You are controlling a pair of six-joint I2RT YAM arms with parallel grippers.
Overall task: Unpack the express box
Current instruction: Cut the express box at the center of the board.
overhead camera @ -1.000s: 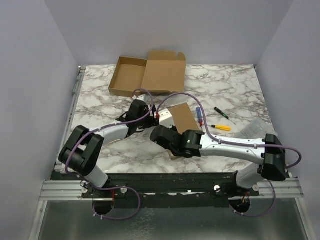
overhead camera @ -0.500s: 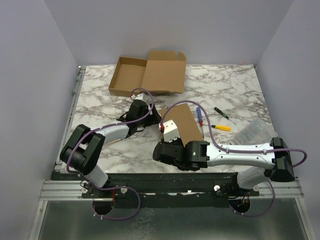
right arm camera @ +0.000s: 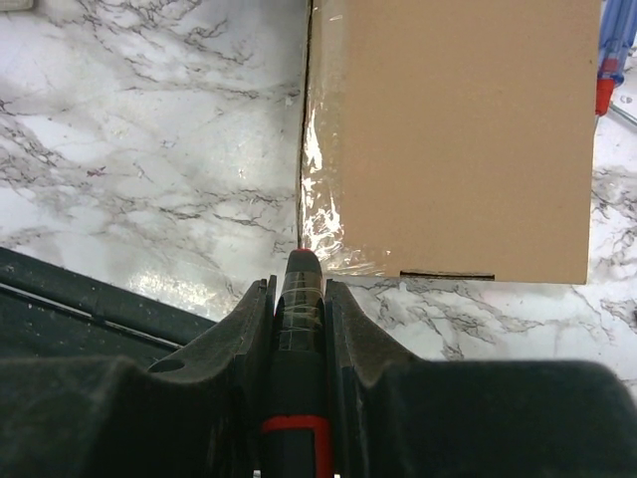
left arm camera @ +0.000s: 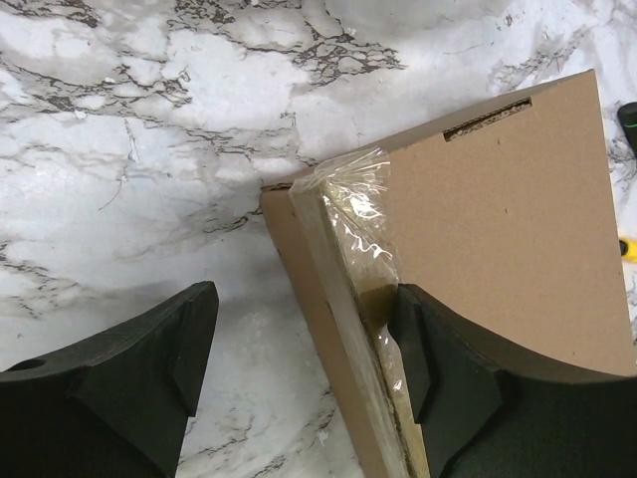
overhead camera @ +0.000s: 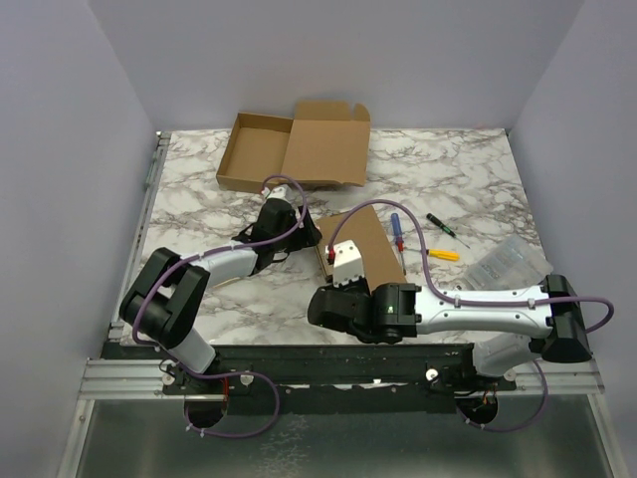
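The closed cardboard express box [overhead camera: 370,242] lies mid-table, with clear tape over its edges. It also shows in the left wrist view [left arm camera: 498,229] and the right wrist view [right arm camera: 458,129]. My left gripper [overhead camera: 302,235] [left arm camera: 304,329] is open and straddles the box's left edge: one finger rests on the taped top and the other hangs over the table. My right gripper [overhead camera: 336,277] [right arm camera: 299,289] is shut on a black tool with a red band [right arm camera: 297,339]. The tool's tip points at the taped near left corner of the box.
An open cardboard box [overhead camera: 291,149] sits at the back left. A blue and red screwdriver [overhead camera: 396,231], a black one [overhead camera: 446,227] and a yellow one [overhead camera: 440,255] lie right of the express box. A clear plastic bag [overhead camera: 508,261] lies further right.
My right arm has pulled back toward the near edge with the tool. It now sits at the box's near left corner. The left arm has barely moved.
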